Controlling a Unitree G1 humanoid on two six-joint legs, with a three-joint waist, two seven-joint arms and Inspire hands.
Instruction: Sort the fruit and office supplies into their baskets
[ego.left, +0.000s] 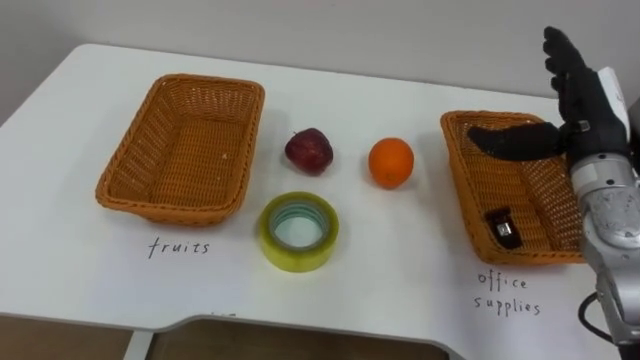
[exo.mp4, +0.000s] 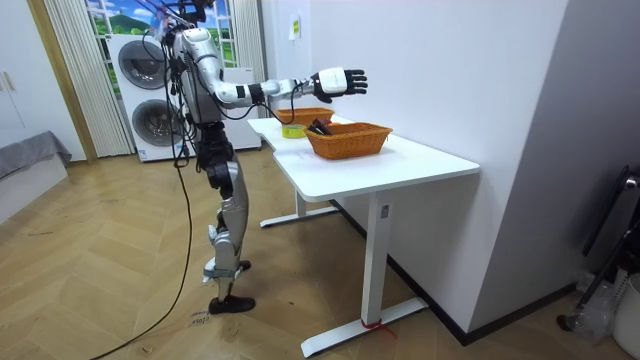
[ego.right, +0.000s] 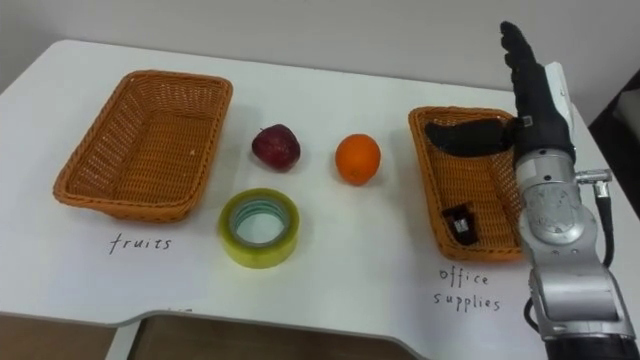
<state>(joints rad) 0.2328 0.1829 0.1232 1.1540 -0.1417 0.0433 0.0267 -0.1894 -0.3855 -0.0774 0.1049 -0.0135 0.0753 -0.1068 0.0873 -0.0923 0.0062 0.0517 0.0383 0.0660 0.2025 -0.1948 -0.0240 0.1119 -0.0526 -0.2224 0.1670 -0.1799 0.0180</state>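
Hovering at the frame's right over the office supplies basket, the robot's right hand is hanging flat-fingered and empty, probably because a small black thing is lying inside. Apple, orange and tape are sitting mid-frame, unsorted.

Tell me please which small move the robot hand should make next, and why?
Probably move the right robot hand left and down toward the orange. It hangs open and empty above the office supplies basket, and the orange is the loose item nearest to it; the apple and tape roll lie farther left on the table.
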